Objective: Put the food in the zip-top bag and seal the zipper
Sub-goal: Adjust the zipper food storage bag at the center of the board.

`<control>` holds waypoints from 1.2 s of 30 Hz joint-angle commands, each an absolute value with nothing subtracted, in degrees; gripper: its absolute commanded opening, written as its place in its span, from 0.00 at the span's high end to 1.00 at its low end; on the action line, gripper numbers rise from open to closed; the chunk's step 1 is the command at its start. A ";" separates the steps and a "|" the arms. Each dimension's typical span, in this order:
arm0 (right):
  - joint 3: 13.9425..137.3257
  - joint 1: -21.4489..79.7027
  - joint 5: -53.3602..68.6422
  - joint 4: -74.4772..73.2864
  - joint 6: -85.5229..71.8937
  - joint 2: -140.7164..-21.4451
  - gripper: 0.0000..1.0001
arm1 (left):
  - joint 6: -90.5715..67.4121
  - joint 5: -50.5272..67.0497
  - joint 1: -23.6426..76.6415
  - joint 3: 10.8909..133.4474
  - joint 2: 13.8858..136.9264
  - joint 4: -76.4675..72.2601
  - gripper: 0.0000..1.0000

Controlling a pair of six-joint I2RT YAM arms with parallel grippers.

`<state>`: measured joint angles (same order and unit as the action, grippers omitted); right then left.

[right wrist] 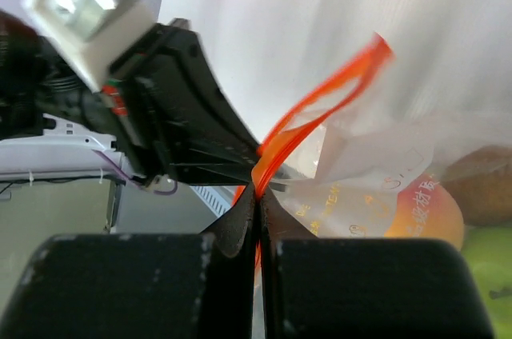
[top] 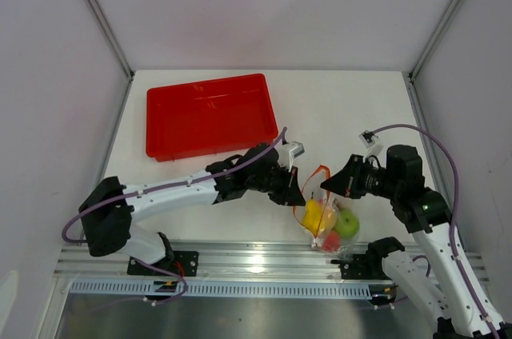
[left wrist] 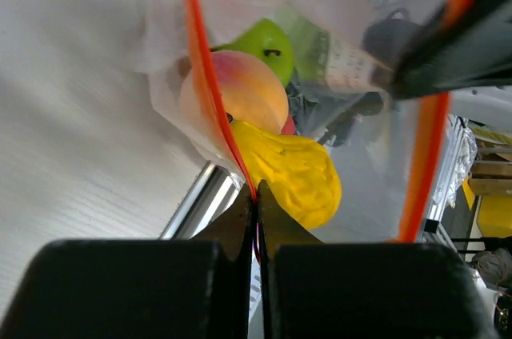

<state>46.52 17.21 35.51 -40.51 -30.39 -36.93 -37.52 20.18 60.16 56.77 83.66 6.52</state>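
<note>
left gripper (left wrist: pixel 256 205) and right gripper (right wrist: pixel 258 195) both pinched shut on the zipper (left wrist: pixel 200 75). zip-top bag (top: pixel 326 231) between them, food (left wrist: pixel 298 179) inside. judged: film limp, slippery, light load; grip the stiffer strip only.

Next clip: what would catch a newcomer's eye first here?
The clear bag of bright toy fruit, held at the table's near edge, right of centre, with the left end effector and right end effector both pinched shut on its orange zipper. A red tray lies at the back left.
</note>
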 commanded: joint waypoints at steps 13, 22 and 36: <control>59.41 38.83 29.63 -36.21 -29.01 -49.48 1.00 | -44.54 -5.00 70.74 48.35 53.64 13.01 1.00; 57.67 48.25 24.00 -35.43 -30.14 -53.00 1.00 | -50.09 -6.15 72.25 43.42 51.76 13.18 0.99; 55.72 50.27 15.65 -37.17 -31.38 -52.65 0.56 | -57.65 -14.41 72.25 41.66 49.84 17.93 0.99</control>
